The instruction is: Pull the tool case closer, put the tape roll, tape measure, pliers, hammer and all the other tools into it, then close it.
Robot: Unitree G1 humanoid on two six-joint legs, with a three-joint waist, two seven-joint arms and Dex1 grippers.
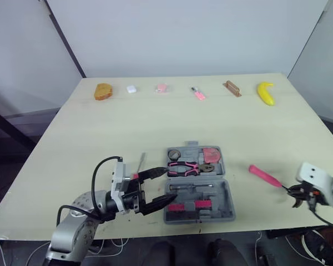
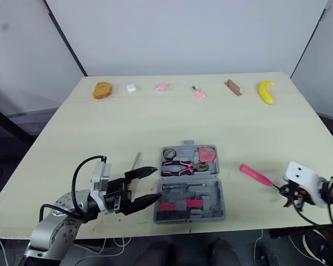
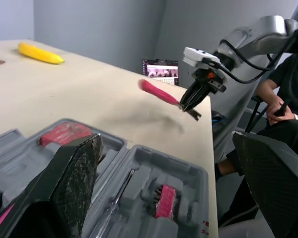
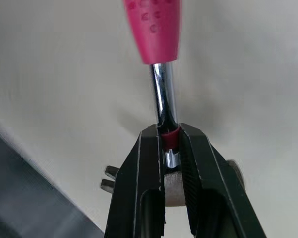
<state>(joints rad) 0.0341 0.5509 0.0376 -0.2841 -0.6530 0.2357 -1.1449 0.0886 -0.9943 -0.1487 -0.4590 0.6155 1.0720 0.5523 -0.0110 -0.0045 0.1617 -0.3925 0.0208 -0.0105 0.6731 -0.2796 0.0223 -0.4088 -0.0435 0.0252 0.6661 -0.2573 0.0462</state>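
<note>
1. Head view: the open grey plastic tool case (image 1: 228, 206) sits at the near edge of the pale tabletop (image 1: 155, 122).
   - Its far half holds a round dark-rimmed item (image 1: 173, 153), a red block (image 1: 211, 153) and the pink-handled pliers (image 1: 183, 168).
   - Its near half holds a slim driver and a pink bit strip (image 1: 184, 207).
   - The pink-handled hammer (image 1: 265, 176) is at 3 o'clock of the case, long axis running 10 to 4 o'clock. Your right gripper (image 1: 296, 195) is at the head end.
   - The case lies toward 9 o'clock from those fingers, so the right arm is the one to carry it.
   - Your left gripper (image 1: 169, 184) is at the case's 8 o'clock edge.
   - A thin metal tool (image 1: 142, 160) lies on the tabletop at the case's 10 o'clock.

2. Left wrist view: your left fingers (image 3: 77, 173) stand wide apart over the case's rim, holding nothing. The hammer looks lifted, with its shadow beneath it.

3. Right wrist view: your right fingers (image 4: 149, 158) are clamped on the hammer's chrome neck, just above the head.
</note>
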